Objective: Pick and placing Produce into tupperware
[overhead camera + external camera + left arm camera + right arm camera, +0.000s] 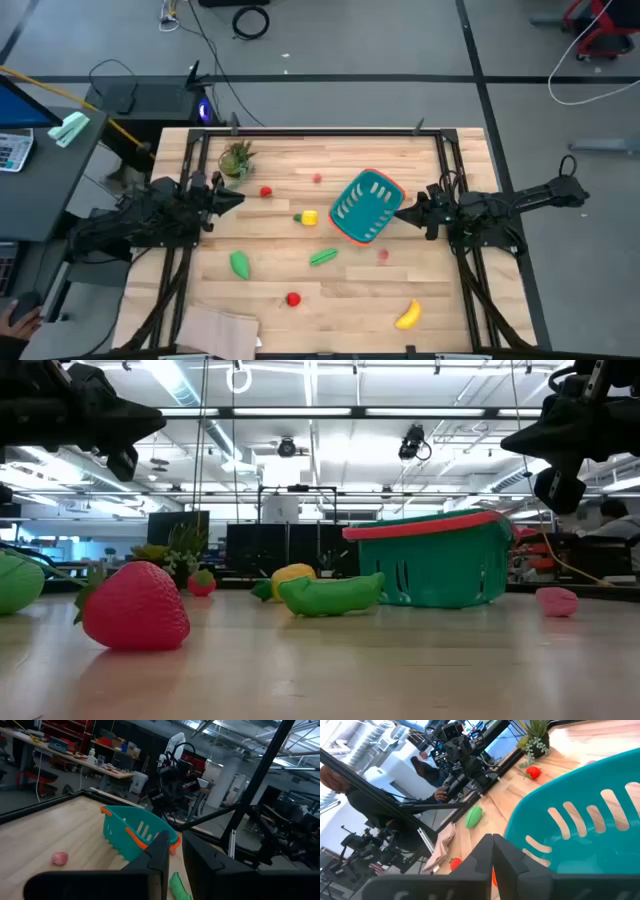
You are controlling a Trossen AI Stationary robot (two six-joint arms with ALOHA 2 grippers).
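Note:
The teal basket (352, 206) with the orange-red rim stands right of the table's middle, and it also shows in the low view (440, 570). Loose on the wood lie a yellow banana (408, 315), two green pods (323, 257) (240, 264), a yellow chunk (309, 217), a red strawberry (293, 298), small red pieces (266, 191) (316, 178) and a pink piece (382, 255). My right gripper (402, 213) is shut, raised just beside the basket's right side (580, 820). My left gripper (238, 198) is slightly open and raised near the plant.
A spiky green potted plant (237, 158) stands at the far left. A tan cloth (215, 330) lies at the near left edge. Dark frame rails run along the table's left, right and far sides. A person's hand shows beyond the table in the right wrist view (440, 795).

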